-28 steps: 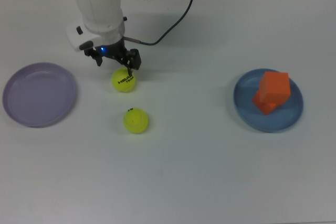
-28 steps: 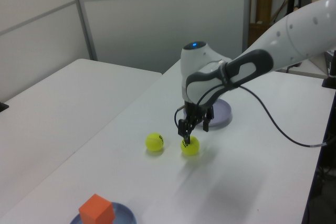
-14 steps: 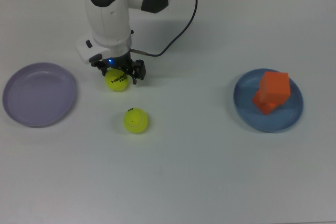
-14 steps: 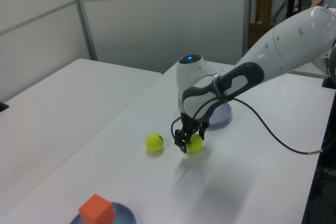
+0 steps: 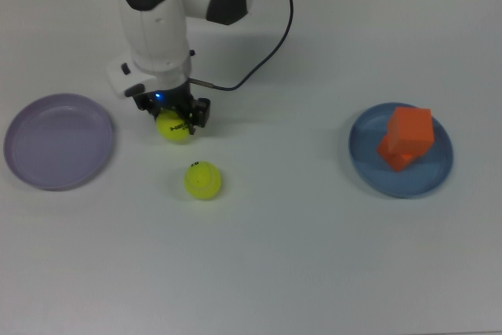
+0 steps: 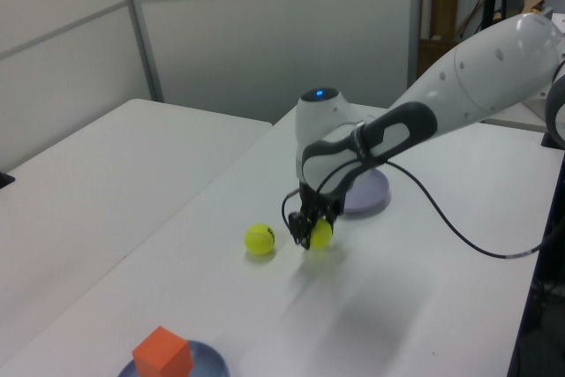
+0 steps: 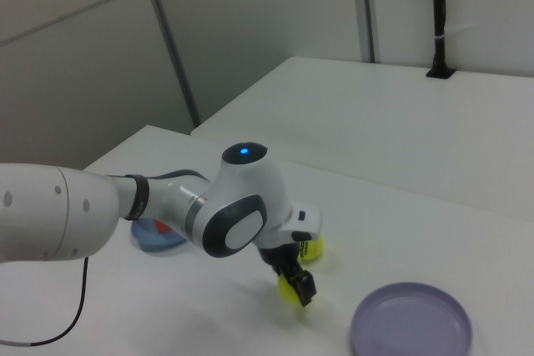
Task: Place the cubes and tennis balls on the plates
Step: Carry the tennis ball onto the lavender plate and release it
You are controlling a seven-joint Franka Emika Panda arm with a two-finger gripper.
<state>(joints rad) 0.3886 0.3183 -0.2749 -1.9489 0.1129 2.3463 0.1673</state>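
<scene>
My hand is pinching a ball, one finger on each side of it. In the left view the ball looks just clear of the surface, though I cannot tell for certain; in the right view it shows below my wrist. My hand hangs from the white arm, which has a blue light on top. The second ball sits on the surface near the held one, below it in the top view, not touching it. The lavender plate lies at the top view's left, near my hand. The blue plate lies well apart at the top view's right, with two cubes on it, one tilted against or on top of the other. A black cable runs from my wrist across the surface toward the top view's upper edge.
</scene>
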